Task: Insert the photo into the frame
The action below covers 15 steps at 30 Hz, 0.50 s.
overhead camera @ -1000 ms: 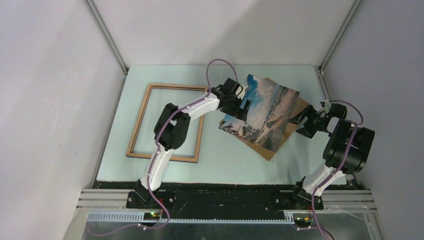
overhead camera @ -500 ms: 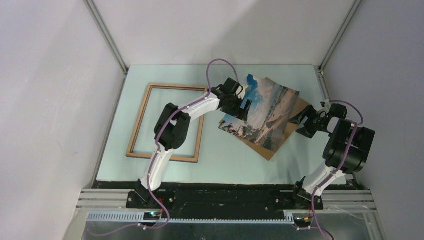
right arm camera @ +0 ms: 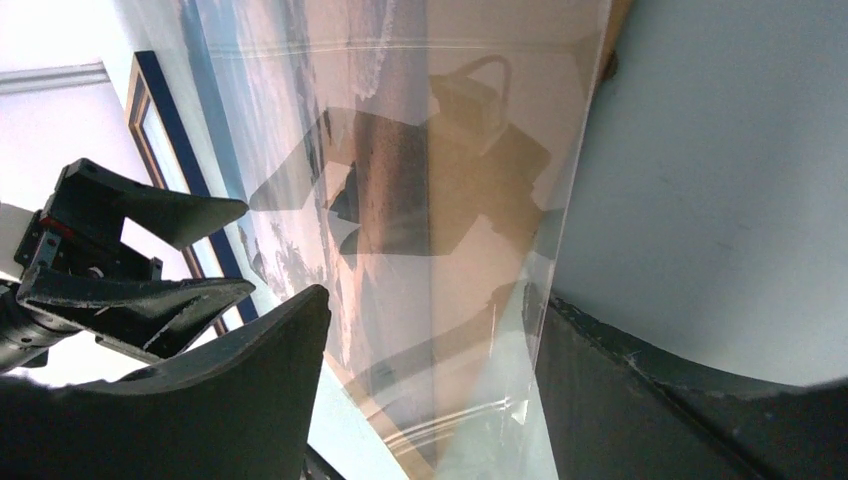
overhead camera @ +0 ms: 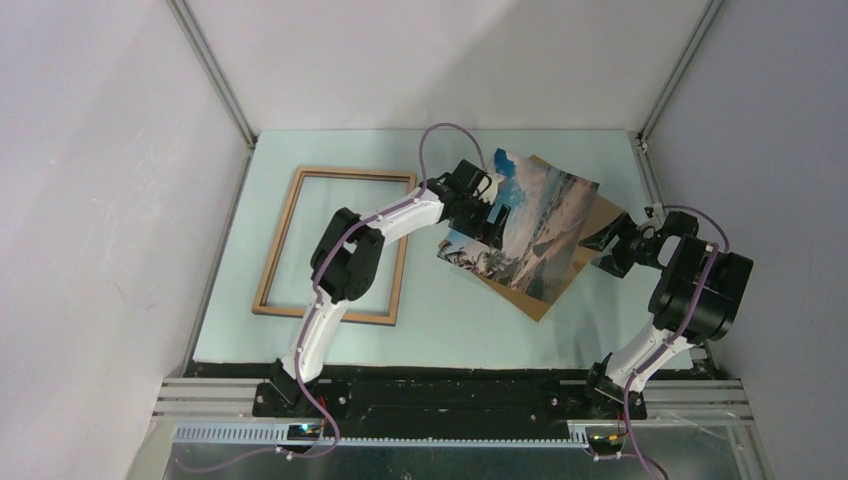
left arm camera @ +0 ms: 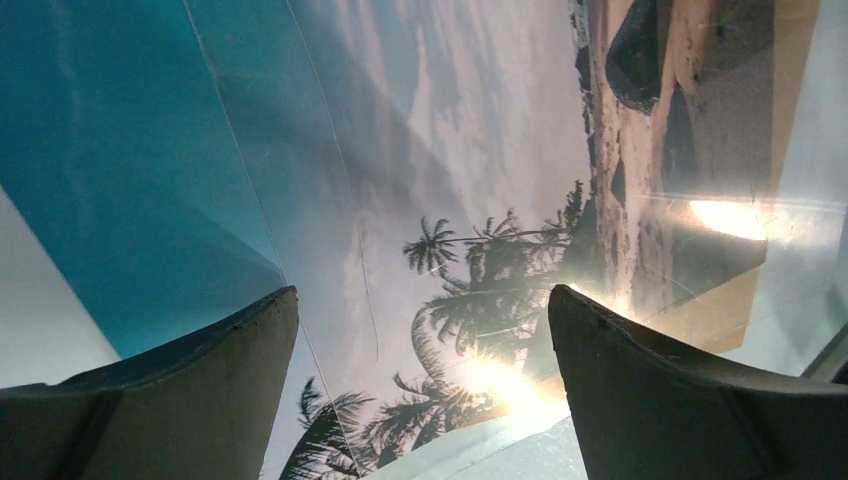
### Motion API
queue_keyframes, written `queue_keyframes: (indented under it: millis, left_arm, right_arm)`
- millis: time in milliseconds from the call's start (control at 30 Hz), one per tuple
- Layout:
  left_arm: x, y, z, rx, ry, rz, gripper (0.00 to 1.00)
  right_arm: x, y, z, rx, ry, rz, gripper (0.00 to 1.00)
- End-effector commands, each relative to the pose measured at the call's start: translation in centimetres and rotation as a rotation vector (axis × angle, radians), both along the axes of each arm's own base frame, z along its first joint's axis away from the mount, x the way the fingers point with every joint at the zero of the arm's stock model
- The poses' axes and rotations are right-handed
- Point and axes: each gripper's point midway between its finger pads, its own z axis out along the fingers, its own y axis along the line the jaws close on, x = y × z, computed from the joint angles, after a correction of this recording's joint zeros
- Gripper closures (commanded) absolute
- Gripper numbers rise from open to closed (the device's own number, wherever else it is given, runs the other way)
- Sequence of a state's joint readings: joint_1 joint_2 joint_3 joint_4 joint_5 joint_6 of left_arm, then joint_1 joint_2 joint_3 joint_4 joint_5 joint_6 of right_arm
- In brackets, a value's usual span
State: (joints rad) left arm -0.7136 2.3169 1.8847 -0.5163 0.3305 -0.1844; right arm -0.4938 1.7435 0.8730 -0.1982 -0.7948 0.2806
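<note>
No legible text or markings anywhere

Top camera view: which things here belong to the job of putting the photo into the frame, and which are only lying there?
For the job:
- photo, the beach print, picture side up
- frame, lying flat to the left, nothing inside it
- brown board, under the photo, its corners sticking out

Only lying there:
- pale blue mat, under everything

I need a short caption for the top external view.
The left end effector and right end effector flank the photo; the frame lies apart.
</note>
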Motion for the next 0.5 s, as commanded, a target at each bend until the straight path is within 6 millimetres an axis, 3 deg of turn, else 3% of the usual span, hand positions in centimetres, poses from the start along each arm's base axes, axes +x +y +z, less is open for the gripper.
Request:
queue_keyframes:
  millis: [0, 467]
  left_arm:
    - [-2.5, -1.4, -0.3, -0.031, 0.060, -0.055, 0.02]
    - [-3.9, -2.5, 0.2, -0.060, 0.065, -0.127, 0.02]
  right_arm:
    - [-1.0, 0.0, -0.5, 0.046, 0.034, -0.005, 0.27]
    - [-1.2, 0.6, 1.0, 0.136, -0.025, 0.031, 0.47]
